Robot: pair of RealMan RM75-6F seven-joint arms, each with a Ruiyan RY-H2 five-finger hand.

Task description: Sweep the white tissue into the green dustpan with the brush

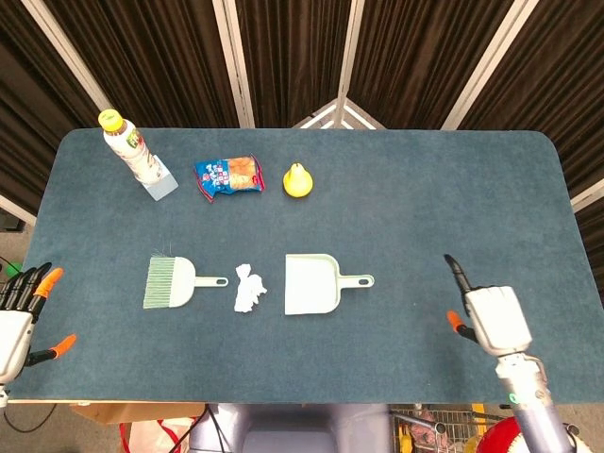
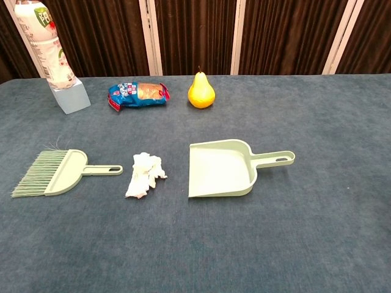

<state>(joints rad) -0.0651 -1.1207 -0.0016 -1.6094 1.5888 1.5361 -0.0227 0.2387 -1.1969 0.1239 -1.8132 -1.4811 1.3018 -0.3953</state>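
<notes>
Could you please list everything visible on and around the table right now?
brush: 1, pale green, left on table, handle toward tissue
tissue: 1, white, crumpled, between brush and dustpan
dustpan: 1, pale green, centre, open side toward tissue
bottle: 1, white with yellow cap, far left
snack bag: 1, blue and orange, right of bottle
pear: 1, yellow, right of snack bag
table: 1, blue-grey top
left hand: 1, black and white, orange tips, at left edge, holds nothing
right hand: 1, same colours, over table's right side, holds nothing
</notes>
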